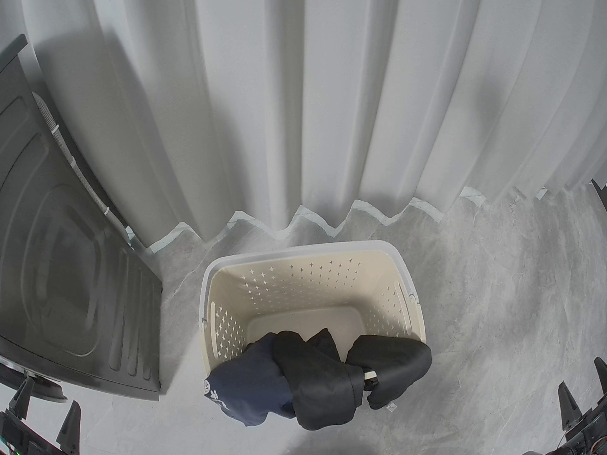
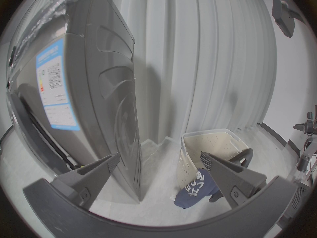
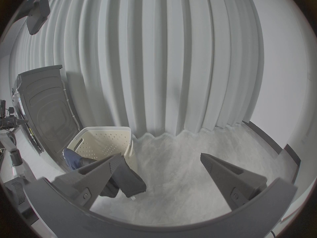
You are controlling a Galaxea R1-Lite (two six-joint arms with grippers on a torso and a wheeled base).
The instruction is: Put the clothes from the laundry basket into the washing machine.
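A cream laundry basket [image 1: 310, 251] stands on the grey floor in front of me. Over its near rim hang a navy garment [image 1: 250, 387] and a black garment [image 1: 322, 377]. The grey washing machine [image 1: 63, 273] stands to the basket's left, showing its side panel. My left gripper [image 1: 45, 402] is open and empty, low beside the machine and left of the basket. My right gripper [image 1: 582, 383] is open and empty, low to the basket's right. The left wrist view has the machine [image 2: 99, 99] close and the basket [image 2: 211, 142] with the navy garment [image 2: 194, 189] beyond. The right wrist view has the basket [image 3: 102, 142] and the black garment [image 3: 128, 180].
A white pleated curtain [image 1: 329, 96] hangs behind the basket and reaches the floor. Bare grey floor [image 1: 512, 298] spreads to the basket's right. A corrugated hose [image 1: 76, 165] runs along the machine's back edge.
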